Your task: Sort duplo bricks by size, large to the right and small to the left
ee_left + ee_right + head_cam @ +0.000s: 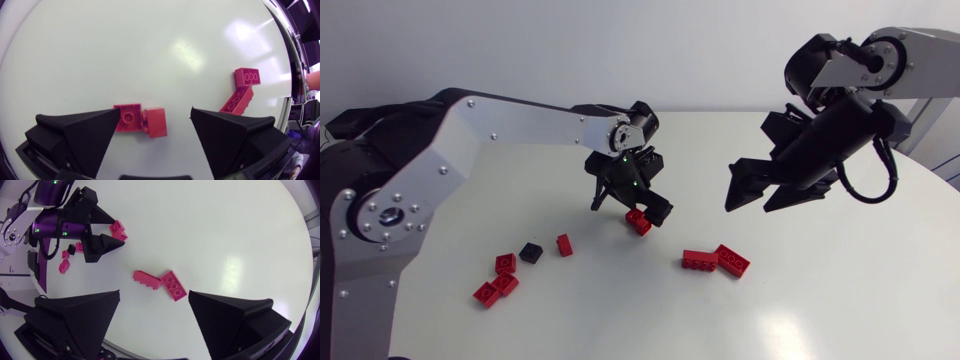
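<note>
Straddling two touching small red bricks (129, 119), our left pincer (156, 112) hangs spread wide, empty; closing could, we judge, trap both or flick one aside.

- White round bench (820, 300).
- Two long red bricks (698, 260), touching at an angle, right of middle.
- Two small red bricks (638, 222), touching, near the middle.
- Lone red brick (564, 245) beside a black brick (530, 252).
- Three red bricks (505, 264) clustered at the left.
</note>
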